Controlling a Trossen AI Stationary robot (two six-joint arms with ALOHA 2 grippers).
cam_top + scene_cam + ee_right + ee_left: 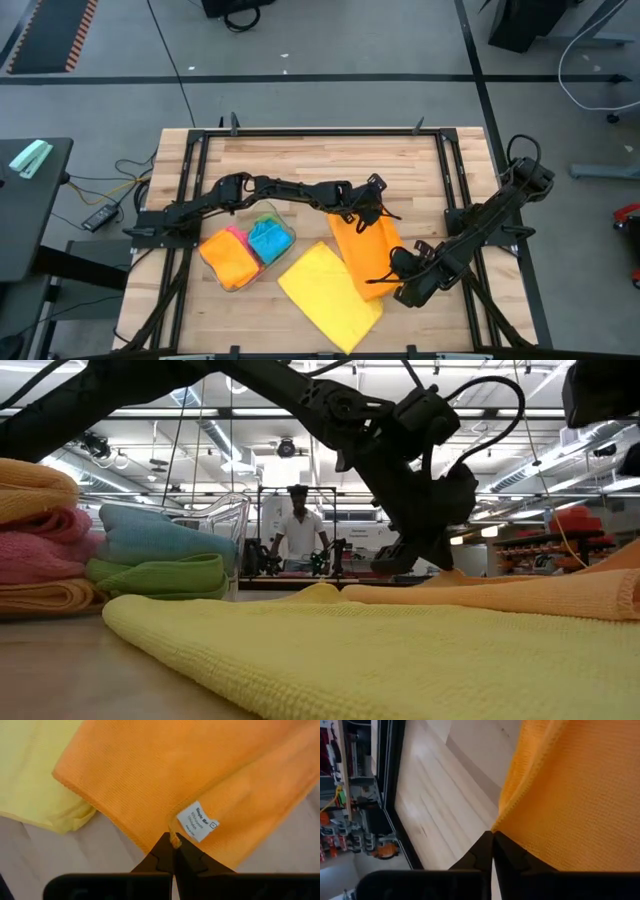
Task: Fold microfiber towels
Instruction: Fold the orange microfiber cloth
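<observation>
An orange microfiber towel (368, 250) lies right of the table's middle, one side overlapping a spread yellow towel (328, 295). My left gripper (357, 215) is shut on the orange towel's far end, also seen in the left wrist view (492, 838) and the low view (410, 565). My right gripper (388, 276) is shut on its near end (173, 840), beside a white label (198, 821). Several folded towels, orange, pink, blue and green, sit in a clear plastic tray (232, 285) at the left. My left gripper pinches the orange towel's hemmed edge at a far corner (498, 822) between its two fingers, slanting down at it from the table's left. One layer or several, I cannot tell. My right gripper pinches the towel's near edge (176, 836) right next to the white label, coming steeply from above. The cloth runs away from the fingers over the yellow towel (35, 780), with a second orange layer (260, 795) showing beside the held one.
Black frame rails (200, 180) run around the wooden table top. Bare wood shows at the table's far half (320, 160). A person (298, 530) stands far off in the room behind the table.
</observation>
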